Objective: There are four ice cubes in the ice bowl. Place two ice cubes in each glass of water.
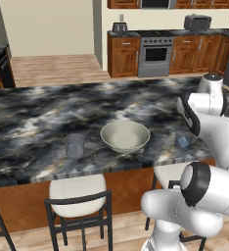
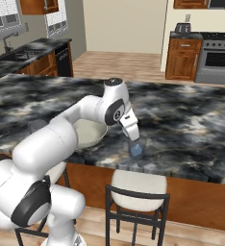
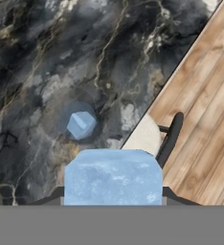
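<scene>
My gripper is shut on a pale blue ice cube that sits between the two fingertips. It hangs over a grey glass of water on the counter near the front edge, and one ice cube lies inside that glass. From the right base, the gripper hovers just above this glass. A second glass stands left of the wide beige ice bowl. The right glass with its cube is partly hidden by my arm.
The dark marble counter ends in a front edge close to the glasses. Cushioned stools stand below that edge on a wooden floor. A stove and cabinets line the far wall.
</scene>
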Tool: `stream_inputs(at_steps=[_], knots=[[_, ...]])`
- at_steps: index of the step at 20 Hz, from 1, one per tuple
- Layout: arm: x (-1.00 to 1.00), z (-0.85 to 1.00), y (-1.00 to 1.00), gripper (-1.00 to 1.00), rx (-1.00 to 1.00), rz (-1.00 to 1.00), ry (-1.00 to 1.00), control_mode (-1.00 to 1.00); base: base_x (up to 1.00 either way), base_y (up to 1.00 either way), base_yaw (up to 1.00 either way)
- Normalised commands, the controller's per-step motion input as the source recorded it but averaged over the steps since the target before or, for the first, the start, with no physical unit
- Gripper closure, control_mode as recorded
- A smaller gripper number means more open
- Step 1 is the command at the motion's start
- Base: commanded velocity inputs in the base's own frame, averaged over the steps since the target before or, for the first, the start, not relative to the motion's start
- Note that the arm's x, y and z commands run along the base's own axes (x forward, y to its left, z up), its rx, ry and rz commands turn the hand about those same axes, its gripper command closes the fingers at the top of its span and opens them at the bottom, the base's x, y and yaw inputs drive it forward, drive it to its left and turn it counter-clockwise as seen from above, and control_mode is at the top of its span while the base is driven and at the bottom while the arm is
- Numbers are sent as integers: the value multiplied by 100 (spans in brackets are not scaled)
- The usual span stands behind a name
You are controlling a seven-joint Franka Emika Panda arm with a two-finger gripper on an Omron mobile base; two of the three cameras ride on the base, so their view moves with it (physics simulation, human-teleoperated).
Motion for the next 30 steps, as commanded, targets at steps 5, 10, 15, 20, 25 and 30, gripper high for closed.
stream_inputs(at_steps=[5,10,15,20,25,30], knots=[[14,-5,0,100,2,3,0,-100,0,0,0],[21,-5,0,100,2,4,0,-100,0,0,0],[21,-9,0,100,2,4,0,-100,0,0,0],[14,-10,-5,100,2,3,0,-100,0,0,0],[2,-12,-14,100,2,1,-2,-100,0,0,0],[0,-8,-14,100,2,1,-4,-100,0,0,0]])
